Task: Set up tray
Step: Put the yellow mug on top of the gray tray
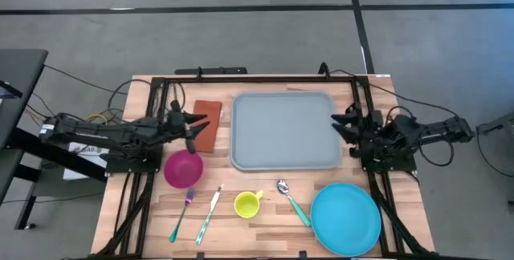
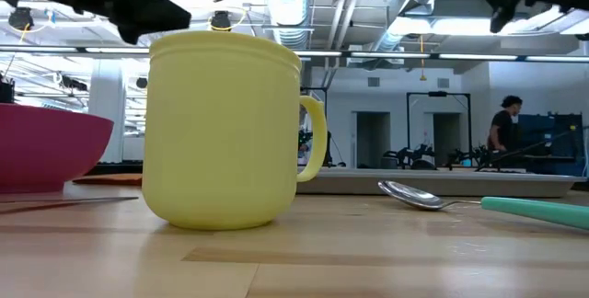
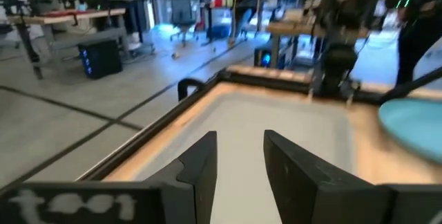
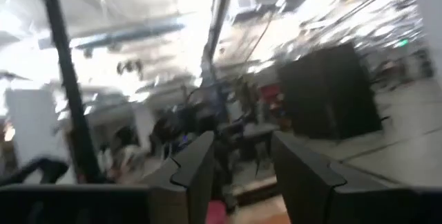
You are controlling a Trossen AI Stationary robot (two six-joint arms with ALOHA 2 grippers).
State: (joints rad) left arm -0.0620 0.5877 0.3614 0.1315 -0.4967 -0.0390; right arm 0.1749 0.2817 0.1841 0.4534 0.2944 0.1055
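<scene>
The pale grey-blue tray point(image 1: 285, 130) lies flat in the middle of the table's far half; its rim point(image 2: 442, 181) shows behind the cup in the low view. My left gripper point(image 1: 195, 123) hovers open over the orange-brown napkin point(image 1: 210, 114), just left of the tray, and points at the tray point(image 3: 276, 124). My right gripper point(image 1: 340, 123) is open at the tray's right edge, raised off the table. In its wrist view the open right gripper point(image 4: 238, 158) shows mostly the room. Neither gripper touches anything.
On the near half of the table stand a pink bowl point(image 1: 183, 168), a yellow cup point(image 1: 247, 204) and a round blue plate point(image 1: 345, 218). A fork point(image 1: 182, 214), a knife point(image 1: 209, 212) and a teal-handled spoon point(image 1: 293, 201) lie flat there. A person point(image 2: 506, 123) stands far behind the table.
</scene>
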